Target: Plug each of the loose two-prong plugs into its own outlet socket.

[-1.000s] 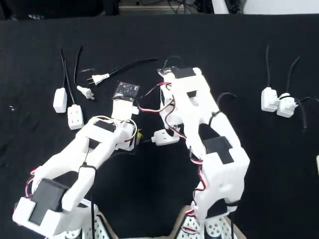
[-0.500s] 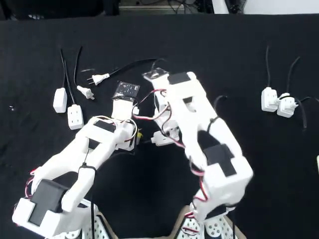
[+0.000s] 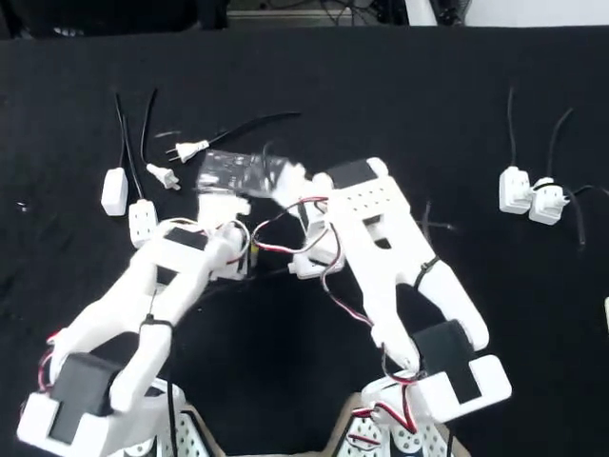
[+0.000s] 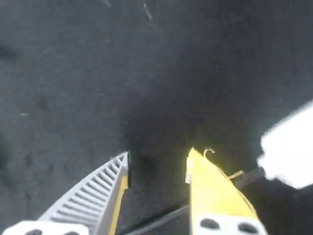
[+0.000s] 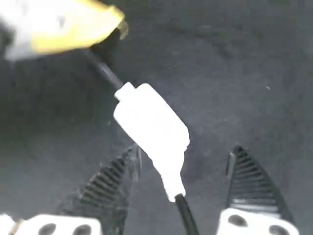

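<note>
A white plug joined to its white socket (image 5: 151, 128) lies on the black table (image 5: 254, 58) between the fingers of my right gripper (image 5: 185, 149), which stands open around it; a black cord leaves each end. From above the joined pair (image 3: 310, 266) sits mid-table under the right gripper (image 3: 312, 249). My left gripper (image 4: 158, 152) is open over bare cloth just beside it, its yellow finger (image 5: 73, 24) close to the pair's cord. Two loose two-prong plugs (image 3: 190, 149) (image 3: 164, 177) lie at the back left, next to two free white sockets (image 3: 114, 191) (image 3: 143, 222).
Two more white sockets (image 3: 515, 188) (image 3: 547, 203) with cords sit at the far right, one with a plug in it. Black cords trail over the table at back left and right. The table's back edge (image 3: 304, 27) runs along the far side.
The right arm has turned its wrist and its elbow has dropped toward the front right. The left arm has shifted a little left. The joined pair barely moved.
</note>
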